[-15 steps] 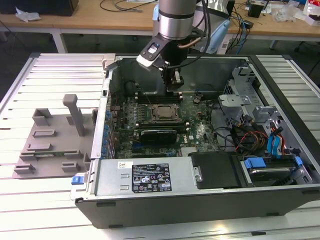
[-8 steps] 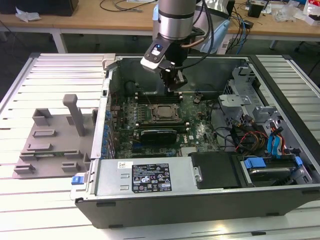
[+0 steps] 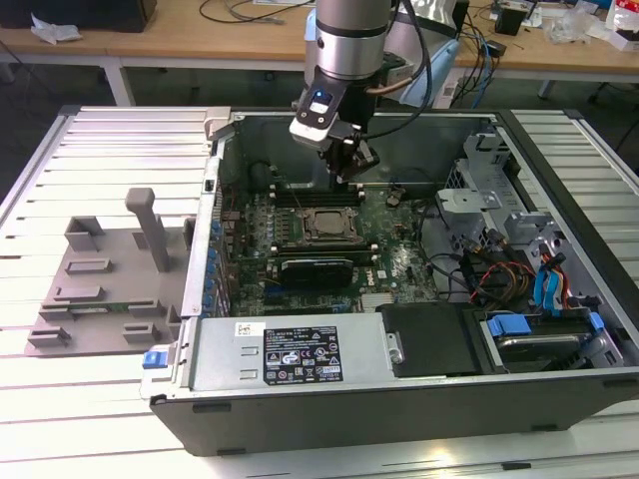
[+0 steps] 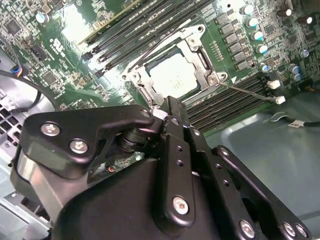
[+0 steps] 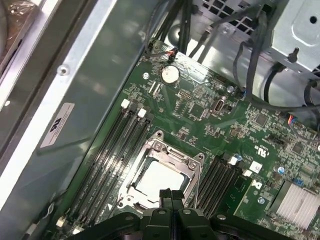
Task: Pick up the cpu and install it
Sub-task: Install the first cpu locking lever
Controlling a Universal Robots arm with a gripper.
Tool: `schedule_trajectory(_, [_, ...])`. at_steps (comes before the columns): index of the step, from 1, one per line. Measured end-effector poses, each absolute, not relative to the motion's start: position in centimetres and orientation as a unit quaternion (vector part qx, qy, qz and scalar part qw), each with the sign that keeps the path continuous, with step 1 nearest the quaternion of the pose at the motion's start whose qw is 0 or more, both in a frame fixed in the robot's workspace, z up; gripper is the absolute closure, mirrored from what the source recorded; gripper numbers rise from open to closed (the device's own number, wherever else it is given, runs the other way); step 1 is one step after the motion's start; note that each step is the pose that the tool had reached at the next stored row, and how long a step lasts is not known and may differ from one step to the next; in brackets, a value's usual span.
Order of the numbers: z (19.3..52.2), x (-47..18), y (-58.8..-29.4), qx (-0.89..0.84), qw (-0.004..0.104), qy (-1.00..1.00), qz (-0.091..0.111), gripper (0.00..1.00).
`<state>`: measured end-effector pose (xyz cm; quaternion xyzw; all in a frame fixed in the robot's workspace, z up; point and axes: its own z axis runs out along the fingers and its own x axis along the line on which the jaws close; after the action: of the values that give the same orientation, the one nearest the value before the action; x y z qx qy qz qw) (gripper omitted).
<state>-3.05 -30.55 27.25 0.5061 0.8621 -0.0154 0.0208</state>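
The silver-grey square cpu with its pale rim already lies flat inside the black-and-metal square socket frame on the green motherboard. So pick-up and placement look done, and the work seems to be at the seating stage.

The black two-fingered tool hangs just above the socket's far side. Its fingers are pressed together, narrow, with nothing visibly held.

Thin wire levers lie out beside the frame. I cannot tell whether the frame is clamped down. Any contact here calls for a straight, gentle approach, as the chip sits close within its frame.

The open grey metal computer case on the white slatted worktop holds the motherboard. A long black expansion card lies just near the socket, with cables and drive bays on the exterior view's right.
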Motion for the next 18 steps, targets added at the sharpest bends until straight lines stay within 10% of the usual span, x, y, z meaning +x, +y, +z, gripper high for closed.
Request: schedule_trajectory(18, [27.25, -3.05, -30.55, 0.386, 0.023, 0.922, -0.012, 0.89])
